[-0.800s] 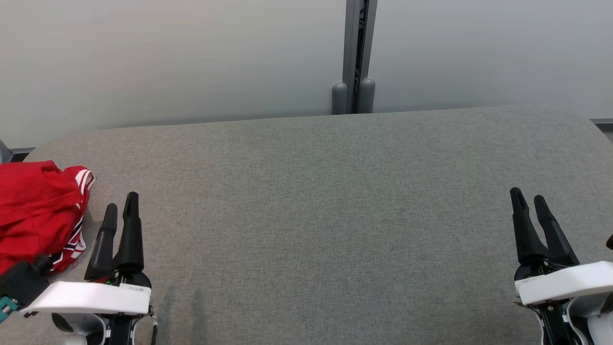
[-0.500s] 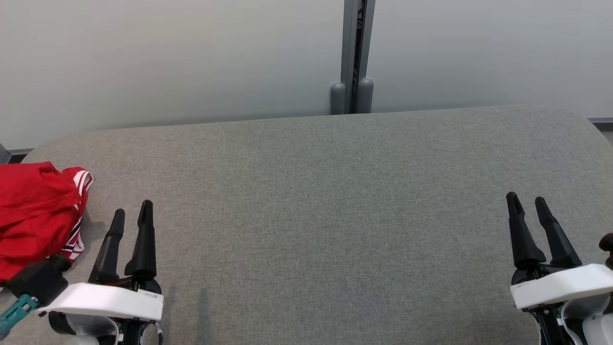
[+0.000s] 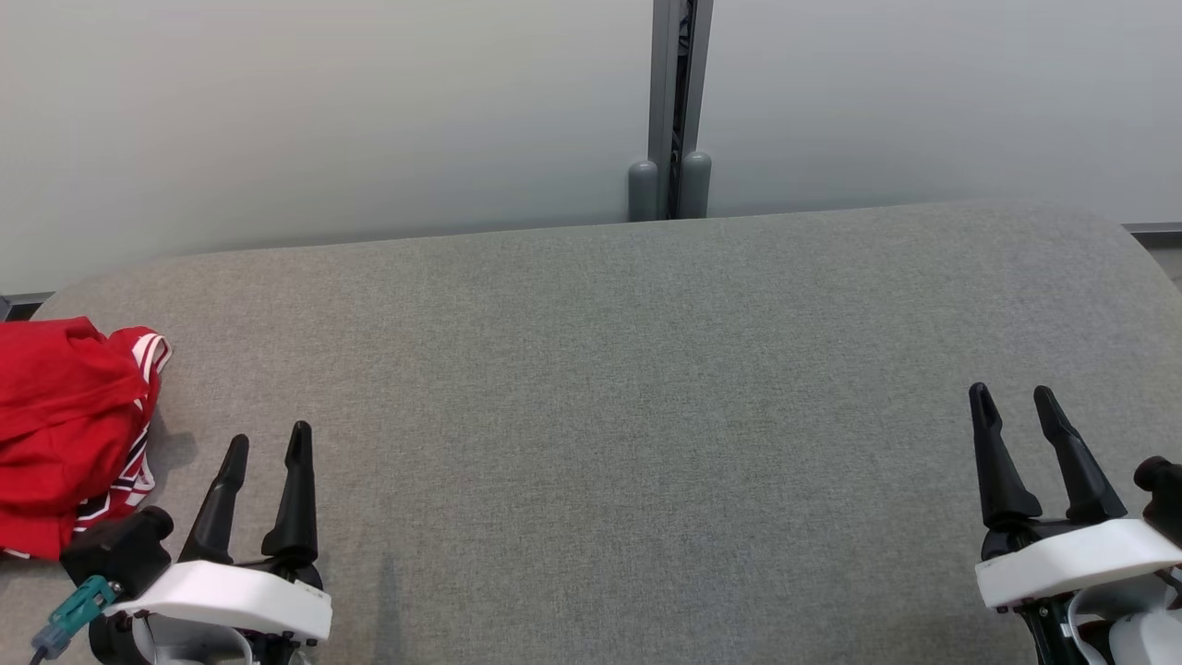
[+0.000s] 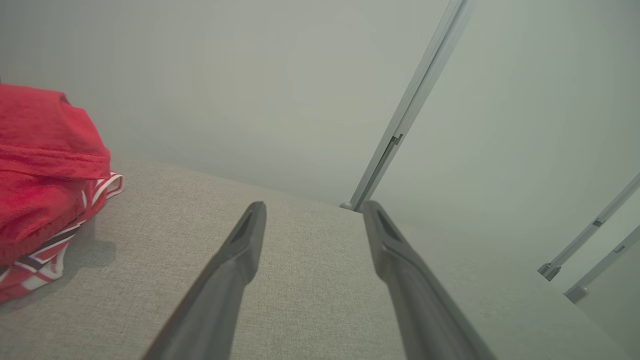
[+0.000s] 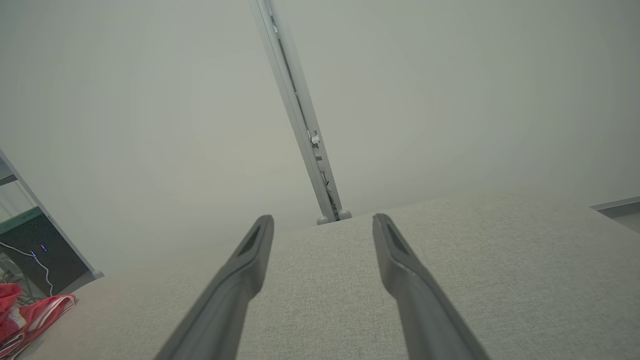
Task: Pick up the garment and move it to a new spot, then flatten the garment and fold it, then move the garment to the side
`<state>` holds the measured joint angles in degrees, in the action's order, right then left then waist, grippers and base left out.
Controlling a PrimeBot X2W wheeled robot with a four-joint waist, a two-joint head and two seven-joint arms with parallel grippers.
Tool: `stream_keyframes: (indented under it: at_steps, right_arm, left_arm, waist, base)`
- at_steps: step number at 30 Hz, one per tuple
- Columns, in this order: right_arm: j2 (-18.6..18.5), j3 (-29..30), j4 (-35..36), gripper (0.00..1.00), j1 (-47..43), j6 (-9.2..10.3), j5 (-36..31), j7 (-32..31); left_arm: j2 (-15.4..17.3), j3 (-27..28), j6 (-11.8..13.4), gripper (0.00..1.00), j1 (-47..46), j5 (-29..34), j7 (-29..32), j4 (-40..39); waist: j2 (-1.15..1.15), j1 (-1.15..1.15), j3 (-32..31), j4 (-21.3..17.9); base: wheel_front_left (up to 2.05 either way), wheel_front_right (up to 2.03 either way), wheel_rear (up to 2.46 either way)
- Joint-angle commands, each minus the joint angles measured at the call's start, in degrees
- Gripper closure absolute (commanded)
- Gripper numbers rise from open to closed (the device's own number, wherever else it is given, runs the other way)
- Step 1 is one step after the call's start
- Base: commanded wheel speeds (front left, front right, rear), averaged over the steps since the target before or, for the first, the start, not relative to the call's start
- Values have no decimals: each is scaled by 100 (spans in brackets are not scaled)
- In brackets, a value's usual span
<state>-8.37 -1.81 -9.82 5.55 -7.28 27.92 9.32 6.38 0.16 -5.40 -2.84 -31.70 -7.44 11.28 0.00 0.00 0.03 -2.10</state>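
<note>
Looking down from the head view, the garment (image 3: 65, 416) is a crumpled red heap with white and dark striped trim. It lies at the far left edge of the grey worktop (image 3: 591, 388) and runs partly out of the picture. The left end effector (image 3: 271, 436) hovers near it, just to its right, with fingers spread and nothing between them. The right end effector (image 3: 1011, 392) is well apart at the right side, also spread and empty. A teal connector (image 3: 78, 605) hangs at the left wrist, close to the cloth's near hem.

From the left wrist view, the two dark fingers point past the garment (image 4: 45, 165) toward the pale wall (image 4: 250, 75), so the heap sits to their left, not between them.

From the right wrist view, the garment (image 5: 35, 310) shows as a small red scrap at the far left, beyond open, empty fingers.

By my judgement the pick-up has not begun. The heap sits so near the edge that a sideways nudge from a finger could push it off the worktop. Pinching a single loose layer or only the trim would let the rest trail and drag. The dangling connector could also snag in the folds as the left arm swings over.
</note>
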Motion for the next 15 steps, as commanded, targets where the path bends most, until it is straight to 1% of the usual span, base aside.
stream_keyframes:
  at_steps: [1, 15]
  right_arm:
    - [-29, 43, -13, 0, 58, -26, -224, 76]
    - [-6, 87, -295, 0, 61, -28, -917, 222]
  left_arm:
    - [70, -10, 44, 0, -188, 227, -75, 43]
    - [131, -104, 95, 0, -302, 932, -276, 460]
  waist:
    - [0, 0, -4, -13]
    - [0, 0, -6, -35]
  base:
    - [0, 0, 0]
    - [0, 0, 0]
